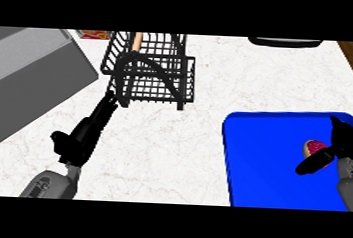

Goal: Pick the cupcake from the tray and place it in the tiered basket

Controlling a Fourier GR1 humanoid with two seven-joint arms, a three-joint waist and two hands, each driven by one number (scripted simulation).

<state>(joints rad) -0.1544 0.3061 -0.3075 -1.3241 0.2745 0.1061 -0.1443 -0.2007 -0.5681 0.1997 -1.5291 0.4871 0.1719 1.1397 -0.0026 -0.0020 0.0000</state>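
Flat blue tray (pixel 266 160): pink-topped cupcake (pixel 313 146) inside, right robot hand (pixel 327 156) open beside it | black wire tiered basket (pixel 152 70): orange stick-like item | left robot hand (pixel 90 125) straight-fingered beside basket.

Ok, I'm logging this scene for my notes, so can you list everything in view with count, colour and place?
Tiered basket: one, black wire, counter's far middle.
Tray: one, blue, right near side.
Cupcake: one, pink-topped, on the tray's right part, by the right hand.
Grey appliance: one, far left.
Dark object: one, cut off by the far edge.
Red-and-yellow item: one, far left, mostly hidden.
Counter: one, white marble.
Left hand: black, fingers straight, toward the basket's base.
Right hand: black, open beside the cupcake.
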